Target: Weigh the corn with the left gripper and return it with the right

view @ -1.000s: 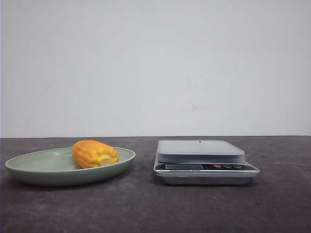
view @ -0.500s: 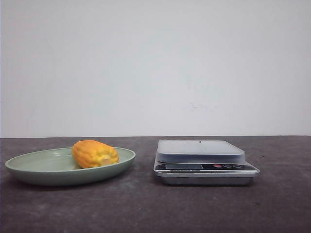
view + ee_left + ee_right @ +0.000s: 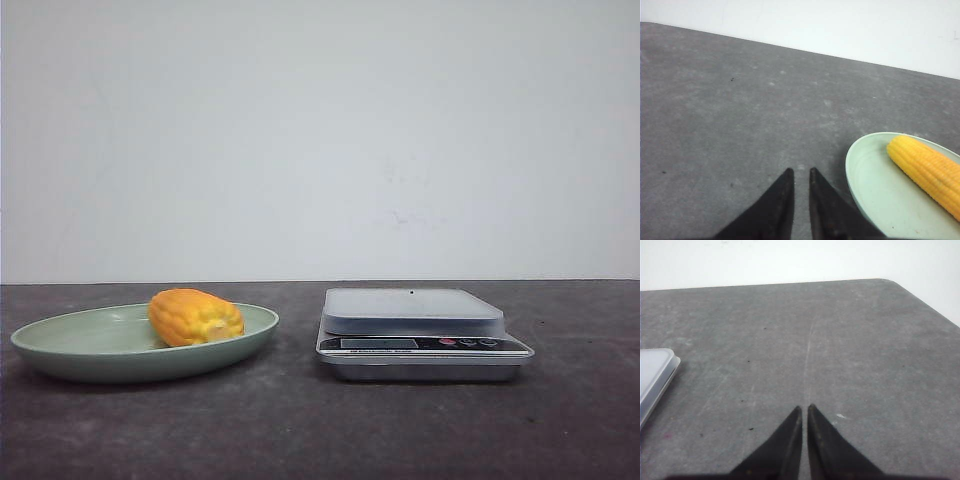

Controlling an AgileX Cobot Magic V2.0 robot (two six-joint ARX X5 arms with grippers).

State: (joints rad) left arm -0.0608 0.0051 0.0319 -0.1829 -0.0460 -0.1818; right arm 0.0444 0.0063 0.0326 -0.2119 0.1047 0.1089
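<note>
Orange-yellow corn (image 3: 196, 316) is seen lying on its side in a shallow pale green plate (image 3: 60, 345), towards the plate's right part in the front view. The plate is set on the dark grey counter (image 3: 300, 430), on the robot's left side. A silver digital scale (image 3: 420, 335) is placed just to the right of the plate, apart from it, with a pale weighing platform on top and a display and small buttons along its front edge. Nothing is carried on the platform. A plain white wall is seen behind the counter.

No arm is shown in the front view. In the left wrist view, the left hand (image 3: 800, 172) is held above bare counter beside the plate's rim, and its black tapered fingers (image 3: 780, 200) are brought nearly together, with only a narrow slit left between the tips and nothing gripped. The corn is shown in the plate off to one side of the fingers, not touched by them.

In the right wrist view, the right hand (image 3: 804, 408) is likewise drawn almost closed and holds nothing, above open counter. A corner of the scale is caught at the edge of that view, well apart from the fingertips.
</note>
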